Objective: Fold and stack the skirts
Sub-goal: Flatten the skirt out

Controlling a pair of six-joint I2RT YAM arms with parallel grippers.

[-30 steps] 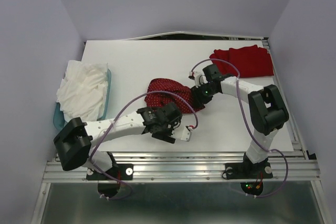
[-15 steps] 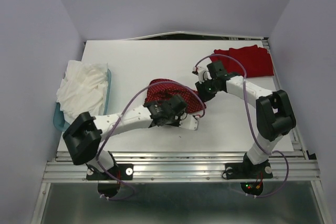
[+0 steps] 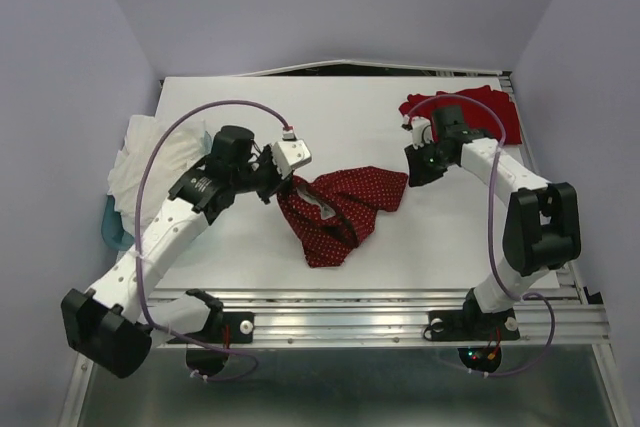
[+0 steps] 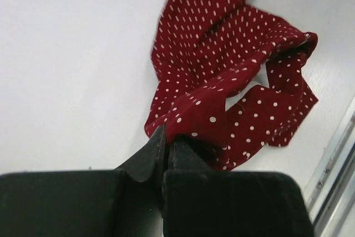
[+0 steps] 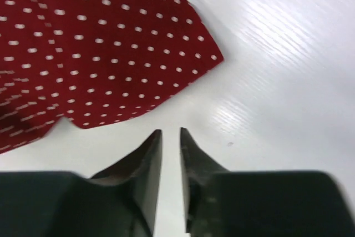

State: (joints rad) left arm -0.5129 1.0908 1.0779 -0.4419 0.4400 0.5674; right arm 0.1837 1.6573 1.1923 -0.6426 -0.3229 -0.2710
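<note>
Skirt of dark red soft cloth with tiny white polka dots (image 3: pixel 340 212) sits mid-table toward the near edge; bunched and twisted, layers overlapping, one strip looped back on itself; not flat and not folded yet.

Left gripper (image 4: pixel 166 137) has its jaws clamped on a fold at the skirt's left end; that end rises to the fingers, the rest trails on the matte white tabletop (image 3: pixel 250 107).

Right gripper (image 5: pixel 170 134) hangs just off the skirt's right corner, apart from it; jaws nearly together with only a slit showing, nothing between them.

Plain bright red cloth skirt (image 3: pixel 485 112) lies at the far right corner, partly behind the right arm; can't tell how neatly it is folded.

Rumpled white cloth (image 3: pixel 155 172) fills a teal bin (image 3: pixel 207 162) at the left edge.

Risks, as I read it:
- The pinch is thin; fabric looks light and slick, so it could slip out under a pull.
- Dragging from one end alone likely keeps the twist in.
- The right jaws need to open before taking the free corner; a closed approach would just shove the cloth and add wrinkles.
</note>
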